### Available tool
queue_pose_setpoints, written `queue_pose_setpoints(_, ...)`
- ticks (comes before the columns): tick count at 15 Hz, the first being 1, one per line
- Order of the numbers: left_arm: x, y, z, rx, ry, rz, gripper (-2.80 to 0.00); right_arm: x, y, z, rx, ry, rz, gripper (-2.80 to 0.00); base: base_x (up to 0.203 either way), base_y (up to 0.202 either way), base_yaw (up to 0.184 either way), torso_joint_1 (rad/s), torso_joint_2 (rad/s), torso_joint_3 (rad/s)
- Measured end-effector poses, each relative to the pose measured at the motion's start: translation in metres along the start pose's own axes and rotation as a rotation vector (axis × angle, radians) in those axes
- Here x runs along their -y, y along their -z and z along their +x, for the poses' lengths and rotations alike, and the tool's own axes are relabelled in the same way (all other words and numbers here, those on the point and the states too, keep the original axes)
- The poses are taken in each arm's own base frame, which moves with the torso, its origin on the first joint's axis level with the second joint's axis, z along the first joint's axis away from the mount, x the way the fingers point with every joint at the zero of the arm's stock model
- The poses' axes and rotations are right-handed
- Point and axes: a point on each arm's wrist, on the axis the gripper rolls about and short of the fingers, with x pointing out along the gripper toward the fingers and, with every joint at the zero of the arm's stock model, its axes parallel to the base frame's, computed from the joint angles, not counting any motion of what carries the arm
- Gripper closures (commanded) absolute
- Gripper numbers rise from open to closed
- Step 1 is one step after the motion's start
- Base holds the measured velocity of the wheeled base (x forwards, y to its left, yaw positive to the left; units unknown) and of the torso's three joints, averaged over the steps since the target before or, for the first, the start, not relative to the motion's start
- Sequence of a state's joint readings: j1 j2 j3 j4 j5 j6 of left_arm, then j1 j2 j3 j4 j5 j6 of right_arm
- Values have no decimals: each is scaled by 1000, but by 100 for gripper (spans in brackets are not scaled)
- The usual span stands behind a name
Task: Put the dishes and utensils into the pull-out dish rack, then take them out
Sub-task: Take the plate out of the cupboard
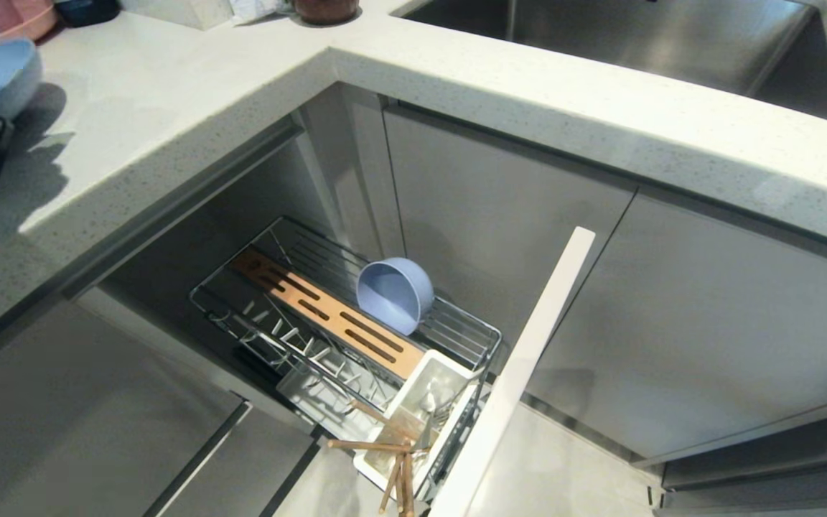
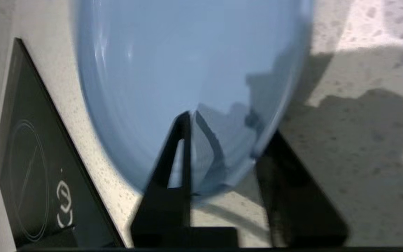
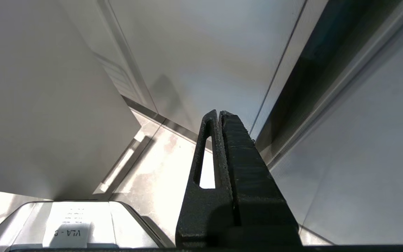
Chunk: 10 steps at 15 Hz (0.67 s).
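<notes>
Left gripper [image 2: 222, 147] at the wide, shallow light-blue matte plate [image 2: 187, 70] on the speckled white worktop [image 2: 362, 140]; jaws part-open, straddling the plate's rim, one finger over the inside, one outside, no firm clamp evident. Right gripper [image 3: 219, 115] parked low beside the cabinet fronts, jaws closed on nothing.

Risk: a shallow bite on the thin rim could let the plate pivot or slip when lifted; black induction hob [image 2: 30, 168] lies just beside it.

Chrome wire pull-out dish rack [image 1: 449, 330] holds the small round light-blue bowl [image 1: 393, 293], on its side. White plastic utensil cup [image 1: 449, 373] holds light-wood chopsticks [image 1: 392, 459] and silver utensils, indistinct.
</notes>
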<state>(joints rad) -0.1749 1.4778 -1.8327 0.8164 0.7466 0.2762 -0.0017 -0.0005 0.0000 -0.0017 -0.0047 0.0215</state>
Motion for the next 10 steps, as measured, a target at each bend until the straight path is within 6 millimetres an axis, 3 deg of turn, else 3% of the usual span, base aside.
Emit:
queue_pose_setpoints(6, 0, 4, -12, 49, 115, -12, -280, 0, 0, 0, -1, 0, 0, 0, 0, 0, 0, 0, 0, 0)
queue_pose_setpoints(10, -2, 8, -32, 115, 296, -155, -280, 0, 0, 0, 0, 0, 0, 0, 0, 0, 0, 0, 0, 0)
